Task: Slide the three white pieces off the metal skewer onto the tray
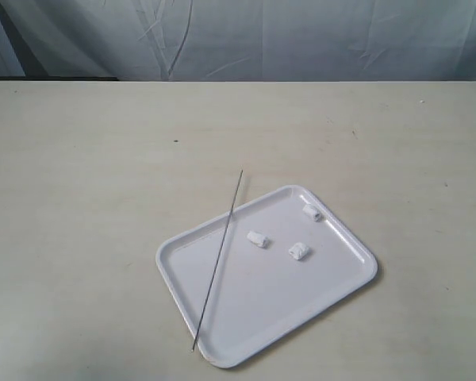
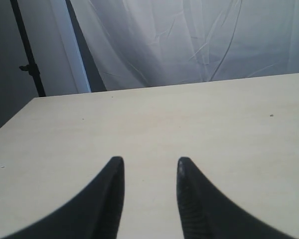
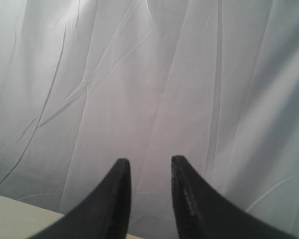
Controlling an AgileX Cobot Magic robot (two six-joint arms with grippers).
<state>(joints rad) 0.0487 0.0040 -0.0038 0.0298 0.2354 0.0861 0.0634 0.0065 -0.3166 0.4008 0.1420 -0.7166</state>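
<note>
White plastic tray [image 1: 285,305] lies at a slant on a pale table [image 1: 79,198]. Three white pieces rest loose on the tray, none on the skewer: one [image 1: 258,238] near the middle, one [image 1: 298,252] just to its right, one [image 1: 311,213] close to the far right rim. The thin metal skewer [image 1: 220,255] lies across the tray's left part, its far tip out over the table, its near tip at the tray's near corner. My left gripper [image 2: 150,160] hangs over bare table, jaws apart, nothing between them. My right gripper [image 3: 150,159] faces a white curtain [image 3: 89,74], jaws parted and empty.
</note>
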